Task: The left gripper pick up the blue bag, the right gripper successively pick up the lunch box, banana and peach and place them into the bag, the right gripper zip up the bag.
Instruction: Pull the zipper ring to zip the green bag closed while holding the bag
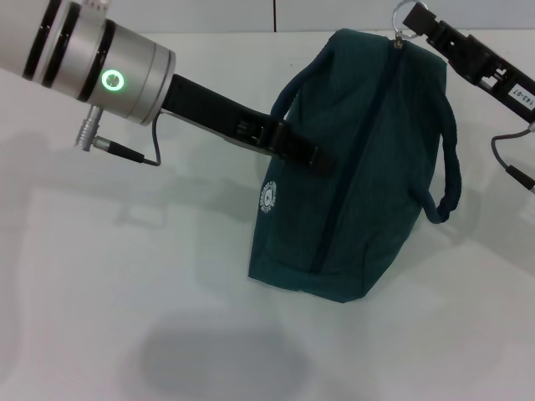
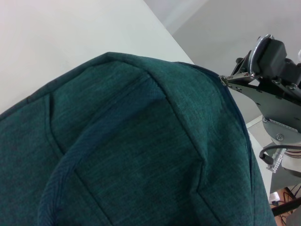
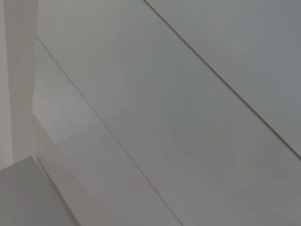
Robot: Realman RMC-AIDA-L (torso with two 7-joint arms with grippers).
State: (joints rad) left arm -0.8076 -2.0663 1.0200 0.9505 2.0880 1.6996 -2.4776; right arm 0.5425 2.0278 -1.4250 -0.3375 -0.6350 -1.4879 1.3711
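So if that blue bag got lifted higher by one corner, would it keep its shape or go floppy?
Probably floppy: the blue bag is soft woven cloth that already creases and leans where the left pincer is closing on it. It looks fairly full, so perhaps heavier than an empty one. The right pincer at the zipper pull may tug the top into a peak.

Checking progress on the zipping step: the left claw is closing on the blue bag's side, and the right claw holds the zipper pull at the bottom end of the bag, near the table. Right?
Not quite. The right claw holds the zipper pull at the top end of the blue bag, away from the table, as the head view shows. The left claw is indeed closing on the bag's side.
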